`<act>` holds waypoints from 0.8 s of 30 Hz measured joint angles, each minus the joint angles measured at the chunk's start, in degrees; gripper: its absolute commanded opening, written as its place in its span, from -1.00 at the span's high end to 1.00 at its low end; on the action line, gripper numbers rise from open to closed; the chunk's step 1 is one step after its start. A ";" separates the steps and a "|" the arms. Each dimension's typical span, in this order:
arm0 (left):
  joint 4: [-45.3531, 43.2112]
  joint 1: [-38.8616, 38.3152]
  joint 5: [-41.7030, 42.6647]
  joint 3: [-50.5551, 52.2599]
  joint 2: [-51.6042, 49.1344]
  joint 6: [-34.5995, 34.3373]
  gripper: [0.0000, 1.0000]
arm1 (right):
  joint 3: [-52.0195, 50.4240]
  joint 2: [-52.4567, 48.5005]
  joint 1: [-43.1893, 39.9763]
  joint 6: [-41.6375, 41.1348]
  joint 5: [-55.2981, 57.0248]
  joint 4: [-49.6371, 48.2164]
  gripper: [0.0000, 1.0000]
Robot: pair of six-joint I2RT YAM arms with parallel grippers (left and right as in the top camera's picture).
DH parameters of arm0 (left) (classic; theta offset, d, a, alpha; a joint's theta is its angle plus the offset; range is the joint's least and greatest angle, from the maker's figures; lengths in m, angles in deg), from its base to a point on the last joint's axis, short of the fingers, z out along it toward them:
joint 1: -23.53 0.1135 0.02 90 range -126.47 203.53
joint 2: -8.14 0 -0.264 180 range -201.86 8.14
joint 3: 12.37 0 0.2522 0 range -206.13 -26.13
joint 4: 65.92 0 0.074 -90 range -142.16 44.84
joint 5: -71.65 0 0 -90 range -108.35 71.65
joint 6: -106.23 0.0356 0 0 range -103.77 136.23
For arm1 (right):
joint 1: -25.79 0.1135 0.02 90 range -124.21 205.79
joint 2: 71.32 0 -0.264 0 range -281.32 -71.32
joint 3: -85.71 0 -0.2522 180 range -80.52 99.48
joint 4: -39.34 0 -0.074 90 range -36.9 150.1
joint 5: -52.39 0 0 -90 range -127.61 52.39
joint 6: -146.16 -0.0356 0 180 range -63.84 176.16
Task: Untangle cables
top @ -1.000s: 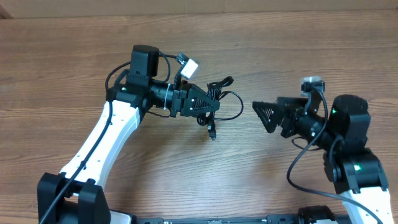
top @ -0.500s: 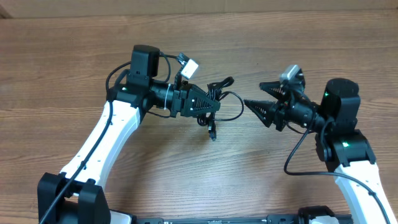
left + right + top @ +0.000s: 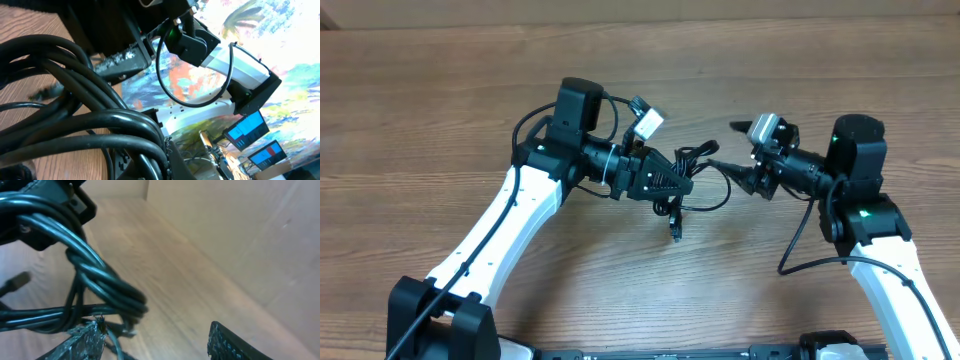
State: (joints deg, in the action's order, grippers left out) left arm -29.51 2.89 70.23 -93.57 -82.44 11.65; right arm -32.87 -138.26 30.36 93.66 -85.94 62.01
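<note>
A tangled bundle of thin black flexible cables (image 3: 692, 157) is seen held up off the brown wood-grain table (image 3: 440, 100), near the table's middle, between the two arms. The bundle is clamped in the black two-finger left gripper (image 3: 686, 186), whose jaws are closed tight on it. In the left wrist view the strands are seen close up, crossing the frame in thick overlapping curves. From the clamped knot one loop is swung out toward the right arm. A strand ending in a small black plug connector (image 3: 675, 234) is hung below the left gripper; whether its tip touches the wood cannot be told. The black two-finger right gripper (image 3: 154, 330) is pointed at the bundle from the right side, its jaws parted to a fairly wide gap with nothing pinched between them. In the right wrist view a twisted group of strands is seen just beside one rough, textured finger pad (image 3: 82, 341), seemingly touching its tip. The other finger (image 3: 227, 342) is placed well apart from the cables, with bare table seen in the gap. A plain beige wall panel (image 3: 240, 240) is seen past the table's far edge.
</note>
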 measured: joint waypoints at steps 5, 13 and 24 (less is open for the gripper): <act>-0.04 0.00 0.00 0.00 0.00 0.70 0.91 | 0.00 0.00 0.00 1.01 0.31 -3.65 -0.30; -0.15 -0.09 0.00 0.00 0.00 1.75 0.92 | 0.00 0.00 0.00 1.90 -2.40 -4.39 0.10; -0.46 -2.16 -0.09 0.00 0.00 1.79 0.91 | 0.00 0.00 0.00 5.81 -8.28 -3.67 0.69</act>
State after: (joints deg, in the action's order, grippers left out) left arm -29.97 0.73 70.14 -93.57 -82.44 13.44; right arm -32.87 -138.26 30.36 99.47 -94.23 58.34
